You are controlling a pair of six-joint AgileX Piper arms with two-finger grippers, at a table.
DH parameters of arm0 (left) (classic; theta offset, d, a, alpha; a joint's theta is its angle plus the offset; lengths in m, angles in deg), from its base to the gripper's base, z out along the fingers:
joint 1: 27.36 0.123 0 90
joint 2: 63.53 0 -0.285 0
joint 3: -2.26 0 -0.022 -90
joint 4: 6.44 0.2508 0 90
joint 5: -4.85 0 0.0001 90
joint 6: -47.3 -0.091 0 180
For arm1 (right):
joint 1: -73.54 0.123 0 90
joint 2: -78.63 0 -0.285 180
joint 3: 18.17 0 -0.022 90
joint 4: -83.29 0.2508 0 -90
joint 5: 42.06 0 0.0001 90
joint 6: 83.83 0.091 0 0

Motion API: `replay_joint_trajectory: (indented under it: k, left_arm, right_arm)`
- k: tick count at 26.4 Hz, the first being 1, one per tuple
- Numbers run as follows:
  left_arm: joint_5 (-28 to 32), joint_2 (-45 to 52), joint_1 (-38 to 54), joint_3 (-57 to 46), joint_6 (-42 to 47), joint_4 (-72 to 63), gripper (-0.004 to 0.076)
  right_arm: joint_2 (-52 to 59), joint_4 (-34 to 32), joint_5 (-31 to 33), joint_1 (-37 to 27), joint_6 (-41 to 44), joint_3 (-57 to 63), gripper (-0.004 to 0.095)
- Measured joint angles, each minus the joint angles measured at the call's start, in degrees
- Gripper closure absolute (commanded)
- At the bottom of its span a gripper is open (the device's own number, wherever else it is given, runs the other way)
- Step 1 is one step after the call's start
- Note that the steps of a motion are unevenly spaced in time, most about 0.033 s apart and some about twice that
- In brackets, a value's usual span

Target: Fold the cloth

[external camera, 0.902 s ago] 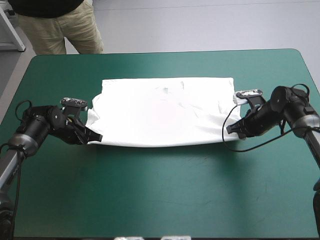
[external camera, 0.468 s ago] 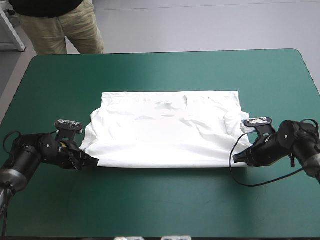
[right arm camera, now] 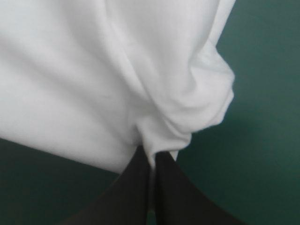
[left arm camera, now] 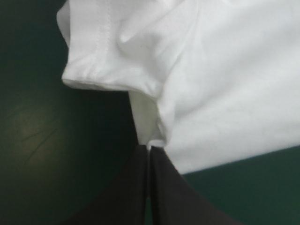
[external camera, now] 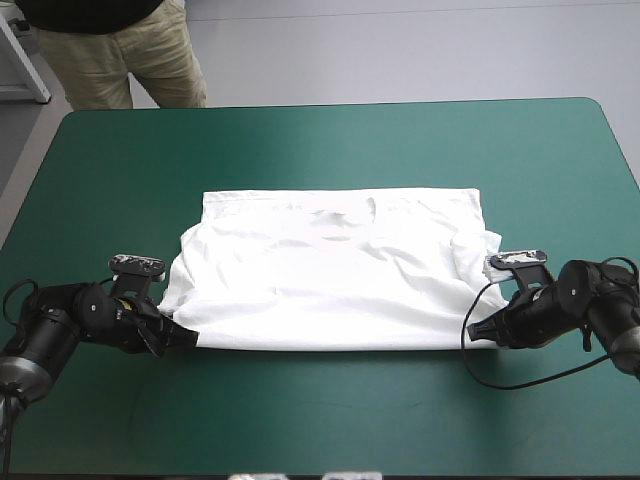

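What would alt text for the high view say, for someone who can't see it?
A white T-shirt lies spread on a teal-green table. The left claw and the right claw, both black, each pinch one of its near corners.

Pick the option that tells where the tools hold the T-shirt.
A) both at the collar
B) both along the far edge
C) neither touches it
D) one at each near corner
D: the left tool and the right tool are each shut on a near corner of the T-shirt, at opposite sides.
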Motion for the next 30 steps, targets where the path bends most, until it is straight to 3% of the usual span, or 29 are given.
replay_joint_trajectory:
  k: [2,5,7,9,14,21,25,30]
  left_arm:
    - [-0.2,0.0,0.0,0.0,-0.1,0.0,0.0649]
    - [-0.7,0.0,0.0,0.0,-0.6,0.0,0.0456]
    - [-1.0,0.0,0.0,0.0,-1.1,-0.4,0.0304]
    - [-1.1,0.0,0.0,0.0,-1.3,-1.6,0.0220]
    - [0.2,1.2,0.0,1.8,-0.1,-3.9,0.0208]
    - [2.1,0.1,0.0,13.4,7.4,0.8,0.0208]
    - [0.9,-5.5,0.6,19.8,13.1,8.3,0.0215]
    - [1.5,-16.3,5.6,20.8,11.9,4.2,0.0245]
  right_arm:
    - [0.1,0.0,-0.2,0.0,0.0,0.1,0.0676]
    - [0.6,0.0,-0.8,0.0,0.0,0.1,0.0535]
    - [1.4,0.0,-1.0,0.0,0.0,0.1,0.0487]
    - [2.5,0.0,-1.5,0.0,0.0,0.1,0.0483]
    - [7.3,-0.2,-1.4,0.0,0.3,-3.1,0.0484]
    - [12.3,-0.2,-0.1,0.0,0.9,-12.8,0.0484]
    - [12.6,-0.2,1.3,0.0,1.0,-17.8,0.0485]
    - [12.6,-0.2,1.6,0.0,1.0,-18.5,0.0486]
